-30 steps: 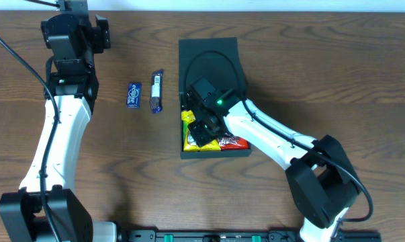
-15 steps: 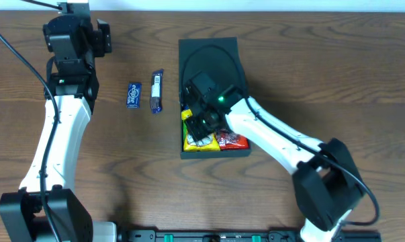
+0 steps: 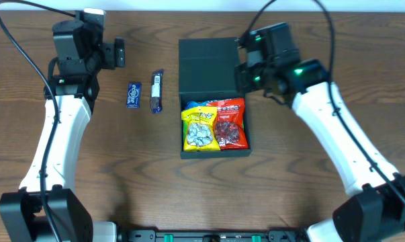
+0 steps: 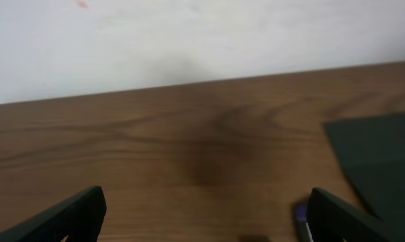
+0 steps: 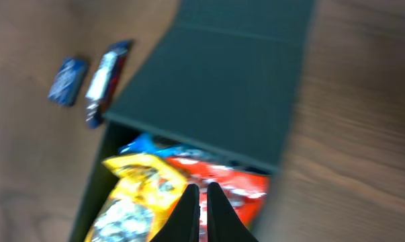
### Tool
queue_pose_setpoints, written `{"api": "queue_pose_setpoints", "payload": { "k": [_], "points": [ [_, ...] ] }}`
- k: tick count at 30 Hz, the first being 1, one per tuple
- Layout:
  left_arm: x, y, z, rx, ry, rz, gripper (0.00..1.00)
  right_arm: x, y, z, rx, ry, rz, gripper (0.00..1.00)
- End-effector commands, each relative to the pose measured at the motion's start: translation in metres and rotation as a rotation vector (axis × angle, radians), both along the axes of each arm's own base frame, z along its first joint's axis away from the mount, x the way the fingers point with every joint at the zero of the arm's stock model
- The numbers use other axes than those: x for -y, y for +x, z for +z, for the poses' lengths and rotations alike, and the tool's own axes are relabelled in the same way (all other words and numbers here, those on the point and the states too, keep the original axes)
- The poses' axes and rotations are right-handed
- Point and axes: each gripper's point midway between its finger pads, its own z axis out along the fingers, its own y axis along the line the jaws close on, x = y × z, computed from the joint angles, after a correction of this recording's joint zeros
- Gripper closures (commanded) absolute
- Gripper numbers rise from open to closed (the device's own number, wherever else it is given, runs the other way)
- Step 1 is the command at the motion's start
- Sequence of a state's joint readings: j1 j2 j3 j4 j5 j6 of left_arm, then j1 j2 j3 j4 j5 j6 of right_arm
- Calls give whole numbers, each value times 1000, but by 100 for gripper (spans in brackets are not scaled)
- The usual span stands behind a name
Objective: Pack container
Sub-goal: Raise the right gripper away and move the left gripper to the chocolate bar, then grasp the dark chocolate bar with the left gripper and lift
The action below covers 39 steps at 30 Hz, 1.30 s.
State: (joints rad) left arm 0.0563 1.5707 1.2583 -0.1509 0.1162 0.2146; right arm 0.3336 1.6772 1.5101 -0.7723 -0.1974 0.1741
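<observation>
Mid-pack, I reckon. Right end effector (image 5: 201,191) is clenched with nothing in it, hanging over the container (image 3: 214,154). The open lid (image 3: 207,64) lies flat just beside it. Under its tips: yellow packet (image 3: 199,131), red packet (image 3: 232,124), blue wrapper (image 5: 143,144) tucked behind them. Left end effector (image 4: 203,214) is fully released and empty. Small blue packet (image 3: 133,95) and dark bar (image 3: 157,91) lie on the worktop (image 3: 121,168) between it and the container. My call for next: left drops onto the small blue packet, the nearer one. Lid goes last. White lettering on the wrappers, none readable.
</observation>
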Motion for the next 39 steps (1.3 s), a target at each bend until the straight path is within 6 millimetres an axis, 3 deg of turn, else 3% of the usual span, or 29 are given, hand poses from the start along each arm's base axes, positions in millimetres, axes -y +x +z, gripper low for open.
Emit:
{"api": "queue_pose_setpoints", "payload": {
  "k": [1,6,13,15,17,21,31,32,34,36,37,39],
  "points": [
    [24,1,4,-1,-84,-118,4,27,13,9,32,-6,-60,94],
    [59,1,-27,-88,-205,-247,4,62,28,12,49,-3,-144,94],
    [88,5,-81,-211,-186,-270,0,92,35,13,54,-3,-212,94],
    [95,3,-102,-266,-161,-262,0,96,36,13,54,-4,-221,93],
    [98,-1,-121,-321,-137,-236,8,96,36,12,55,-8,-221,92],
    [102,-7,-149,-402,-134,-181,11,96,36,12,55,-8,-221,92],
    [102,-15,-197,-518,-136,-106,23,96,36,12,55,-8,-220,92],
    [102,-15,-202,-527,-136,-106,23,96,36,12,55,-8,-220,83],
    [102,-16,-208,-540,-135,-104,23,97,35,12,51,-9,-220,41],
    [102,-17,-212,-549,-137,-100,24,97,35,12,49,-9,-220,20],
    [102,-17,-214,-553,-139,-98,25,97,35,12,49,-9,-220,13],
    [102,-18,-217,-558,-139,-98,29,97,35,12,49,-9,-220,12]
  ]
}}
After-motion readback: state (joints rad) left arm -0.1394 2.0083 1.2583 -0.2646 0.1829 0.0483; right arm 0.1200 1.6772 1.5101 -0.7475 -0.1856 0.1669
